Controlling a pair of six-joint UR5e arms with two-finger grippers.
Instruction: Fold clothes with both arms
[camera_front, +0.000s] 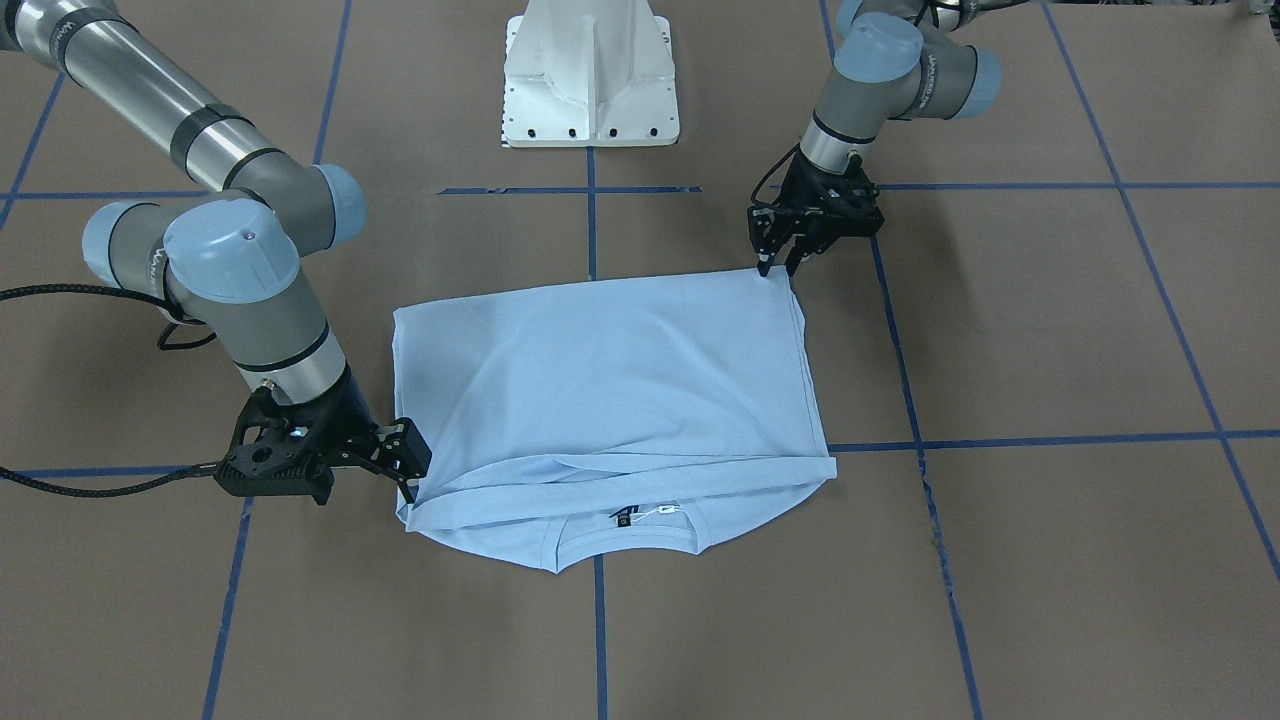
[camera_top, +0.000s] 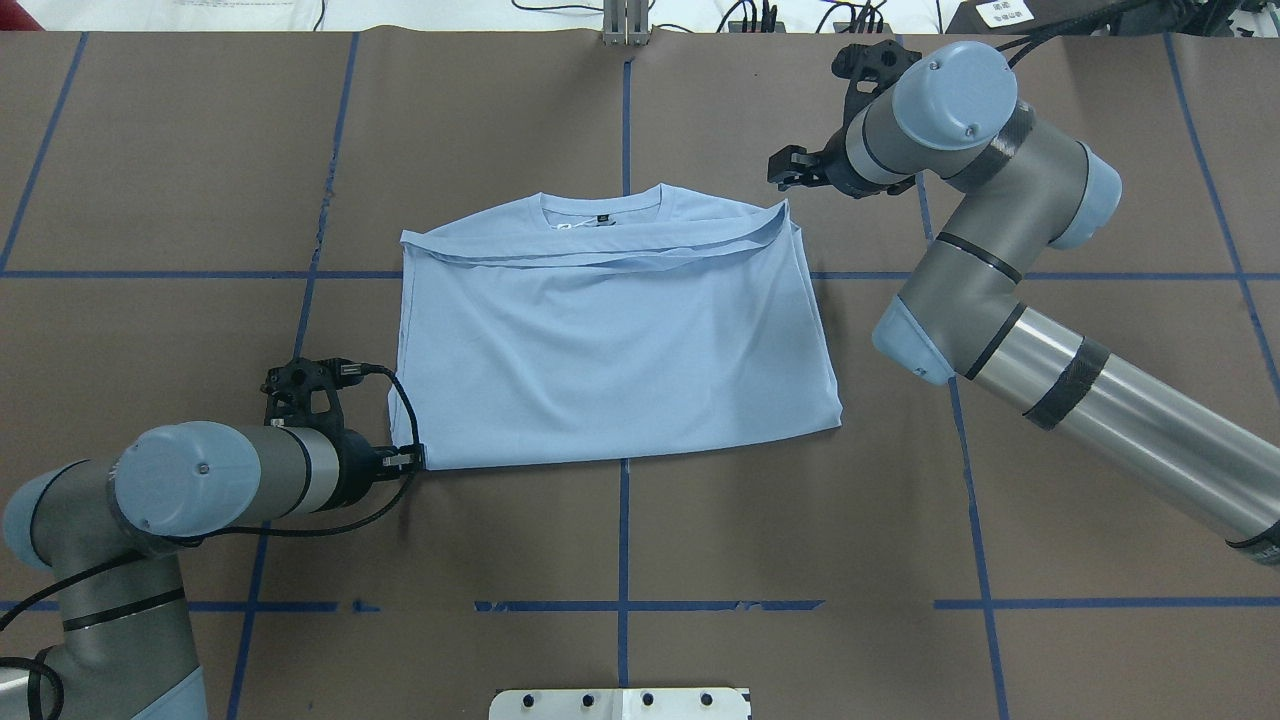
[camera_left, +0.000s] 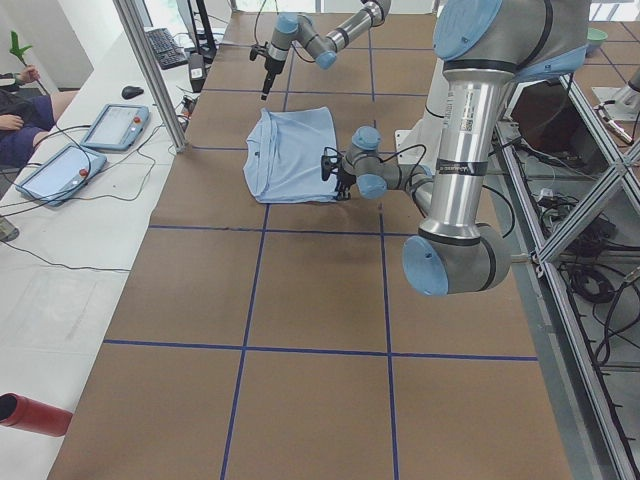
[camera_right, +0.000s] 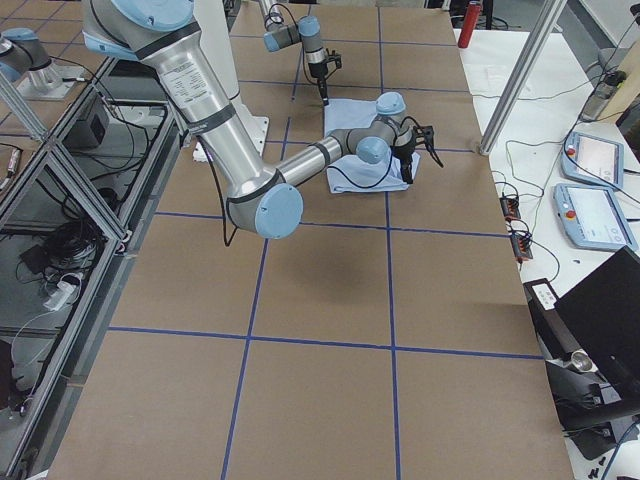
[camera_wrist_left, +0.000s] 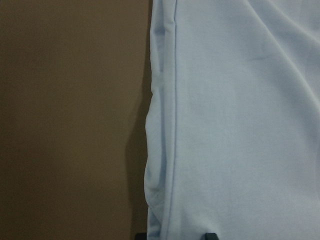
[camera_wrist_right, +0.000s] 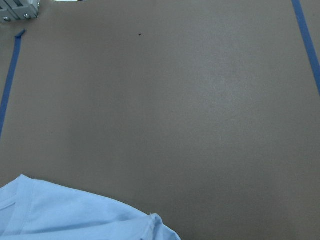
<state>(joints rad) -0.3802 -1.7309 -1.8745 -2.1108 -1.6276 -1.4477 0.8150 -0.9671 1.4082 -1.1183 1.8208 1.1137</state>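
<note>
T-shirt (camera_top: 610, 350) lies flat on the surface (camera_top: 620, 560), folded once, with the hem drawn up just short of the collar (camera_top: 600, 205). Its long axis runs across the robot, from the left claw's side to the right claw's.

Left claw (camera_top: 410, 459): sits at the near corner of the fold. The shirt spreads away from it, forward and toward the right arm. The wrist view shows two dark fingertips (camera_wrist_left: 210, 236) a little apart with the shirt's side edge between them. Spread, not clamped on cloth, as far as I can judge.

Right claw (camera_top: 780, 170): fingers spread, holding nothing. The diagonally opposite, collar-end corner lies just beside it, toward the robot. Overhead reads as apart; the front view is too tight to call.

The left claw is nearer the cloth. Judgement: the next grasp turns on each claw closing over its own corner. The left needs barely any travel; the right must come in and down.

Hidden: chest print and sleeves, not seen anywhere. The right wrist view shows no fingers, only a shirt corner at the frame bottom. The left fingertips are cut off by the frame edge.
</note>
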